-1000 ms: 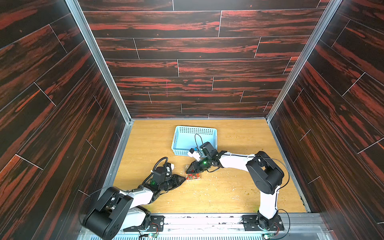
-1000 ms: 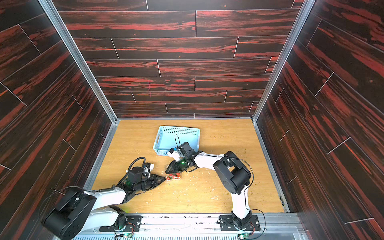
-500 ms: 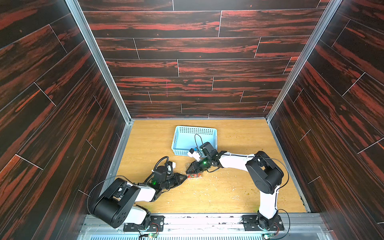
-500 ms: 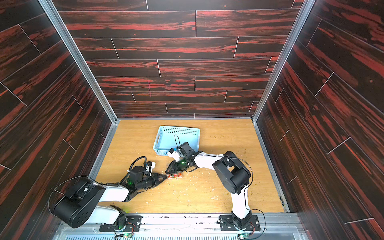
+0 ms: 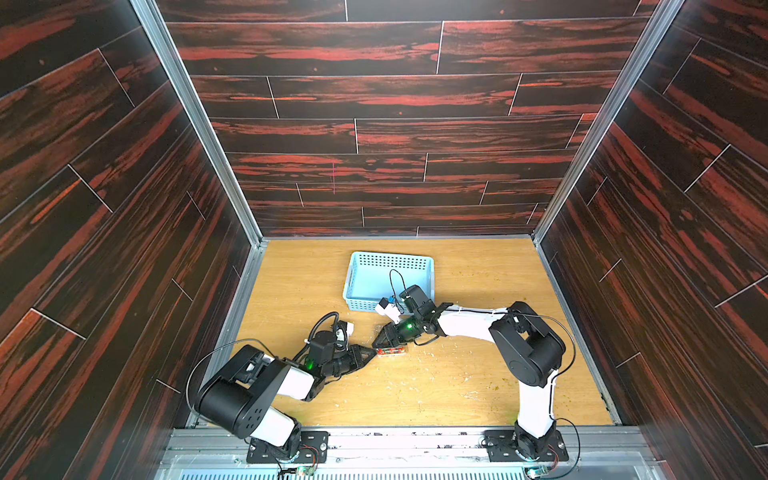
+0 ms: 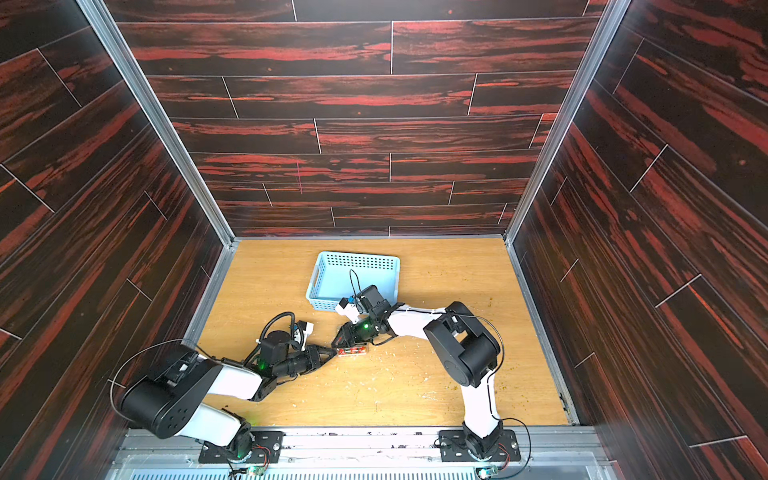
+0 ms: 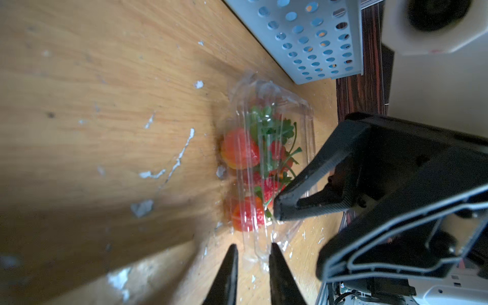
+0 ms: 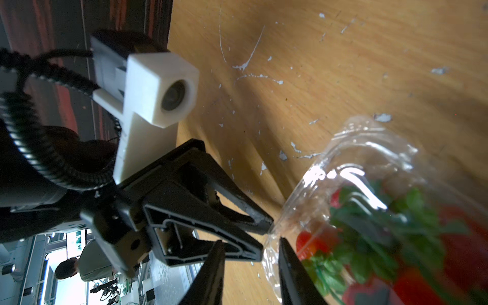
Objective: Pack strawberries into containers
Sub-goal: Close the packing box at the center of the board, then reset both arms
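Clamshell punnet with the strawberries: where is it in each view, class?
In a top view: clamshell punnet, mid-table.
In a top view: punnet mid-table.
Left wrist: mid-picture.
Right wrist: close up, cut off by the picture edge.
Shared landmark: left gripper at its corner.

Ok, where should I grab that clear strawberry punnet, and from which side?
The punnet by its flat rim lip, coming low along the table at the end nearest the left claw: it lies flat, and its thin domed walls would likely buckle.
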`<state>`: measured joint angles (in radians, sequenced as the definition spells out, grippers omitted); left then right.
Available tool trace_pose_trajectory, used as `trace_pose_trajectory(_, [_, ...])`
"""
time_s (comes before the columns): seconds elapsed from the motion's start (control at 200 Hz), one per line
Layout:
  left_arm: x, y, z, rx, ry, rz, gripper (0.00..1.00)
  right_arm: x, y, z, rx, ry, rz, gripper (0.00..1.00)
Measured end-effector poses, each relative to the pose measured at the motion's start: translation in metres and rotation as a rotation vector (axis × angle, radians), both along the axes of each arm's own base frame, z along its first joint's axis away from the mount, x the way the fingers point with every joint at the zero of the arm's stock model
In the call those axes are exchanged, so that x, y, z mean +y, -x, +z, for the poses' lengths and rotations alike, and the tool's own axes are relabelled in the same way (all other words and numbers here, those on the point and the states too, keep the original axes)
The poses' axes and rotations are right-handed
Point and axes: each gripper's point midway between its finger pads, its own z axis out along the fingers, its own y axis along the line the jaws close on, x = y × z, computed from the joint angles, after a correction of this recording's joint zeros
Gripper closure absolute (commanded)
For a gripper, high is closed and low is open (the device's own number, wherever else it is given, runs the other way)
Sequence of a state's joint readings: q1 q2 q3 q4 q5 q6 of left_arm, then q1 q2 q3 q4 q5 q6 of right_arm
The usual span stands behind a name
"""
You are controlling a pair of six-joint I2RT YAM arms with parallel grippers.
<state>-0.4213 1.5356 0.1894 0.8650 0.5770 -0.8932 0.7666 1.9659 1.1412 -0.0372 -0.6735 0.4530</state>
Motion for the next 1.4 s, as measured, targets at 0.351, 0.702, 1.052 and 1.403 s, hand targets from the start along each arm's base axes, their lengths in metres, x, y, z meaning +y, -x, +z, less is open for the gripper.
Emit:
trace_pose_trajectory(0.351, [-0.003, -0.001, -0.005, 0.006, 0.003, -0.019, 0.58, -0.001, -0.001, -0.001, 0.004, -0.006, -0.003, 0.64])
trace_pose_trajectory(0.702, [0.001, 0.006, 0.018, -0.056, -0.009, -0.034, 0.58, -0.003, -0.003, 0.0, 0.019, -0.011, -0.016, 0.64])
trace_pose_trajectory(1.052, [0.028, -0.021, 0.077, -0.252, -0.12, 0.075, 0.55, -0.019, -0.019, 0.049, -0.105, -0.024, -0.068, 0.55])
trace_pose_trajectory(1.403, [0.142, -0.056, 0.099, -0.367, -0.472, 0.553, 0.39, -0.115, -0.077, 0.098, -0.404, 0.055, -0.404, 0.33])
